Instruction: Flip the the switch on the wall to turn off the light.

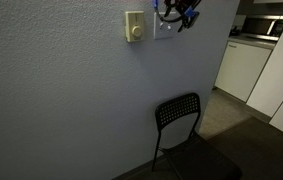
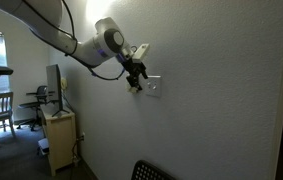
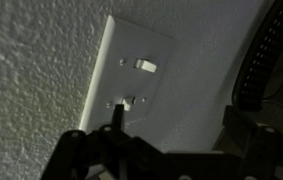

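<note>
The switch [image 3: 131,80] is a white plate on the bumpy pale wall [image 3: 31,60]. In the wrist view it carries two small toggles, one above the other. My gripper [image 3: 179,118] is open right in front of the plate, and its left finger tip sits at the lower toggle [image 3: 128,101]. In both exterior views the gripper [image 1: 176,12] [image 2: 134,80] is held against the switch plate [image 1: 163,30] [image 2: 153,86] and covers part of it. Whether the finger touches the toggle is unclear.
A narrower cream plate with a round knob [image 1: 134,27] is on the wall beside the switch. A black chair [image 1: 181,120] stands below. White cabinets [image 1: 243,68] are past the wall's corner. A desk with a monitor [image 2: 56,105] stands behind the arm.
</note>
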Robot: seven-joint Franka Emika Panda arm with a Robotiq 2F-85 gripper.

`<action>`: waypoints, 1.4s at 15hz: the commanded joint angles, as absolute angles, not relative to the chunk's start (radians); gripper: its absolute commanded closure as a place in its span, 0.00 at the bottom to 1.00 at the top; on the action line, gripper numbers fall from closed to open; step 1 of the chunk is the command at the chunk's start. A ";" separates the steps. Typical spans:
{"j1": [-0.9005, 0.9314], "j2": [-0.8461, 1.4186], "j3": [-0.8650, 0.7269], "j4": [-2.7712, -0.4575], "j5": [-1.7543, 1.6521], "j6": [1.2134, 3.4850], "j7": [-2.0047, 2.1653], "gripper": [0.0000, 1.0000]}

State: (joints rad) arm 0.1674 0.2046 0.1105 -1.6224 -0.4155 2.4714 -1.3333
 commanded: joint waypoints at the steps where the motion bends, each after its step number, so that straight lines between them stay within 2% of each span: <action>1: 0.167 0.283 0.109 -1.554 -0.441 2.503 -1.249 0.00; 21: 0.147 0.351 0.126 -1.500 -0.243 2.391 -1.111 0.00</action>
State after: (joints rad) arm 0.1617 0.3267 0.1142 -1.5171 -0.2504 2.4253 -1.1257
